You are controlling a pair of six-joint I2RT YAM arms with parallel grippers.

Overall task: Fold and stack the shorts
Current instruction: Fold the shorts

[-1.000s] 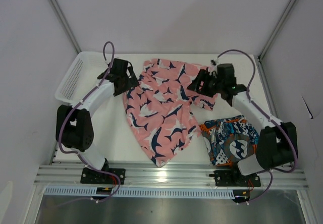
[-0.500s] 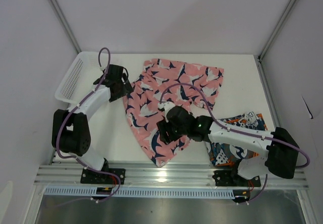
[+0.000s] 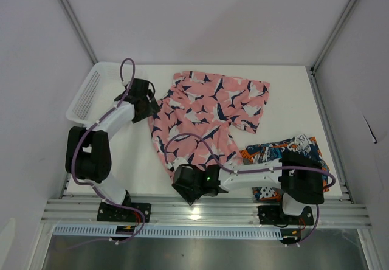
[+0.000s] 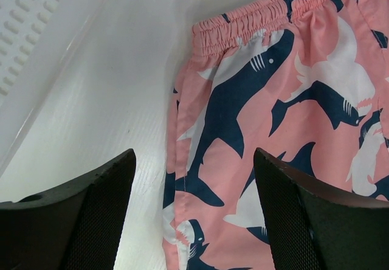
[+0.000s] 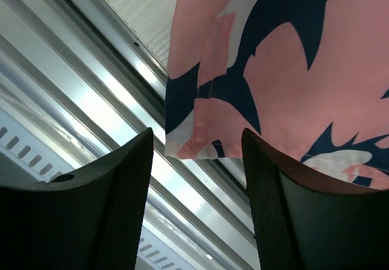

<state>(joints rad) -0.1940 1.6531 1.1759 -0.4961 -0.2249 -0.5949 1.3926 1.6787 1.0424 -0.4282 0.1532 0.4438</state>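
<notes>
Pink shorts [image 3: 206, 115] flat on table [image 3: 292, 93], printed shorts [image 3: 285, 160] beside, right claw [image 3: 183, 190] at hem.

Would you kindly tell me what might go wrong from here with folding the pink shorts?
The right claw hangs open over the hem corner of the pink shorts beside the metal rail; closing there may strike the rail or pinch one layer. The right arm passes over the printed shorts and might drag them. The left claw straddles their side edge, so its grip may be thin.
</notes>
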